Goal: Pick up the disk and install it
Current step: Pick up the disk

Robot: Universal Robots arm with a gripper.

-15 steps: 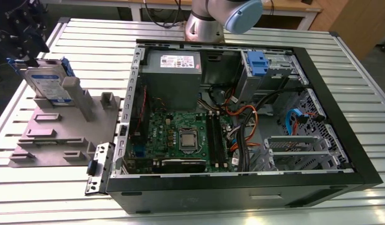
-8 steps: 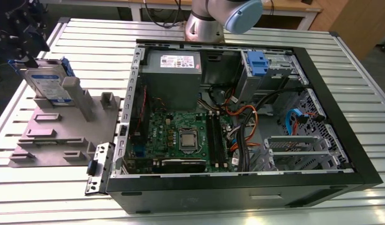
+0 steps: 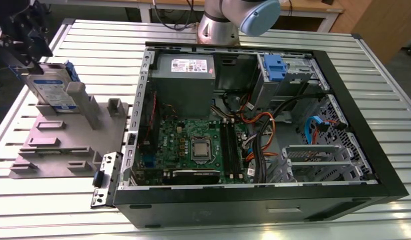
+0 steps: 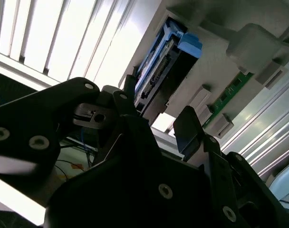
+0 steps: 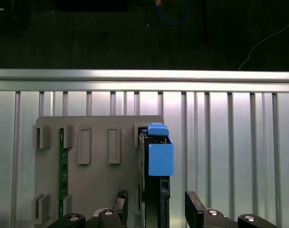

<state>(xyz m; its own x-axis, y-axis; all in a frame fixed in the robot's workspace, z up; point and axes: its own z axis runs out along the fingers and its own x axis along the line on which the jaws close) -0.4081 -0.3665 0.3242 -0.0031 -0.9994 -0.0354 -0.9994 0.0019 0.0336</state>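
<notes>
Tool: the tool (image 5: 157,196) is released. In both wrist views its black fingers (image 5: 194,210) stand on either side of the disk with a gap showing on each side, so nothing is grasped.
Disk: the disk (image 5: 159,159) stands on edge in a slot of the grey fixture (image 5: 94,190), its blue rail facing the first wrist camera. In the exterior view it sits at the far end of the fixture, on that view's left.
Grip risk: the gaps beside the two fingers do not look quite equal. One pad would probably meet the disk first and rock it in its slot.
Surface risk: the blue rail is plastic and stands proud of the metal. Pads landing on it rather than on the flat faces would likely hold poorly.
Snag risk: a tall grey post (image 3: 81,102) rises just beside the disk, so a tilted lift could catch on it.
Close neighbours: a green memory stick (image 5: 62,161) stands in another slot, well apart from the fingers.
Table: the slatted metal table (image 3: 392,85) carries the fixture and the computer case.
Computer case: the open computer case (image 3: 259,197) lies beside the fixture.
Inside, far end: a grey box with a white sticker (image 3: 185,75) and a blue clip on a metal cage (image 3: 275,67).
In the way: loose cables (image 3: 259,125) run near that cage and could foul anything lowered there.
</notes>
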